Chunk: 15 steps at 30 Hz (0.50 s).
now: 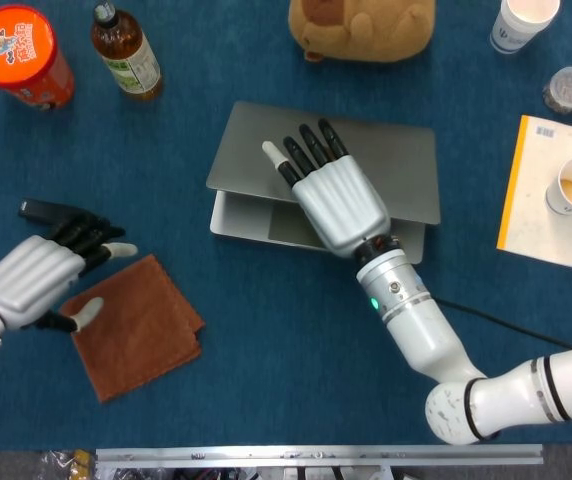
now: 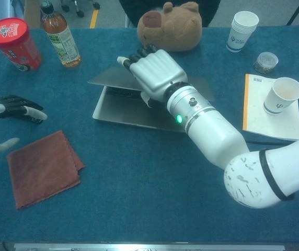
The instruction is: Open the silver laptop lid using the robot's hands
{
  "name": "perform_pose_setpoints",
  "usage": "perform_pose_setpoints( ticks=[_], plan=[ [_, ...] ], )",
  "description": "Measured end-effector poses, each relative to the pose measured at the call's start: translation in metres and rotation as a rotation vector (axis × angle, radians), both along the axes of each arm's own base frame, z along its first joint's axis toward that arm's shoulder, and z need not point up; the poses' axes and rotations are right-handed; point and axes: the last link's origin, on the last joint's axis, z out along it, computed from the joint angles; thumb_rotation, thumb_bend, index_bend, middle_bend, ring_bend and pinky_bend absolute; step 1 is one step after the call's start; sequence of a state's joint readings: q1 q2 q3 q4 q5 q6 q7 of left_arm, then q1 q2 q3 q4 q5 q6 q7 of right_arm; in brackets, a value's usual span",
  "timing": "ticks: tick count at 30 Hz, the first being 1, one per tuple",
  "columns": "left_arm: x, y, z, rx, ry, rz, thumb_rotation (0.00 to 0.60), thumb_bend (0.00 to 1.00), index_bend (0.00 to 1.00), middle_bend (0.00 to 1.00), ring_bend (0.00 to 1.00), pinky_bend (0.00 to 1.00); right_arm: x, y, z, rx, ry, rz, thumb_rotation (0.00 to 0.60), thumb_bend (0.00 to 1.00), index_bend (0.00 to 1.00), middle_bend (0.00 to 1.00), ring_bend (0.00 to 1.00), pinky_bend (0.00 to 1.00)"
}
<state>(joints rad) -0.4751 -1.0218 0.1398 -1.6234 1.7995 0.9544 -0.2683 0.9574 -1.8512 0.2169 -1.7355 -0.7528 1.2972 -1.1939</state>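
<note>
The silver laptop (image 1: 386, 180) lies mid-tabletop (image 1: 266, 340), its lid raised a crack, and the right hand (image 1: 338, 200) grips the lid's front edge with fingers over the top and thumb beneath. The left hand (image 1: 36, 280) hovers beside the brown cloth (image 1: 136, 325), fingers spread and empty. Lifting looks underway; next the lid likely needs swinging up and back while the base stays put.

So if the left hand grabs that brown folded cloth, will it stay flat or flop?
The brown folded cloth would probably flop: it looks like soft fabric in loose layers, with uneven edges. It likely weighs little and could unfold when lifted by one corner. Pushed, it would probably bunch up on the blue table cover rather than slide.
</note>
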Motion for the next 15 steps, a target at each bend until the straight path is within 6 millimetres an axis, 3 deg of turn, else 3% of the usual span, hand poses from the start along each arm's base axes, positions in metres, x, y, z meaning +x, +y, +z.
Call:
perform_pose_setpoints(
  ticks=[15],
  plan=[
    [0.021,0.013,-0.023,-0.1,-0.011,-0.049,0.397,0.47,0.1,0.04,0.01,0.0,0.001,-0.002,0.002,-0.009,-0.003,-0.003,0.6,0.42,0.06,0.13,0.0,0.06]
  ],
)
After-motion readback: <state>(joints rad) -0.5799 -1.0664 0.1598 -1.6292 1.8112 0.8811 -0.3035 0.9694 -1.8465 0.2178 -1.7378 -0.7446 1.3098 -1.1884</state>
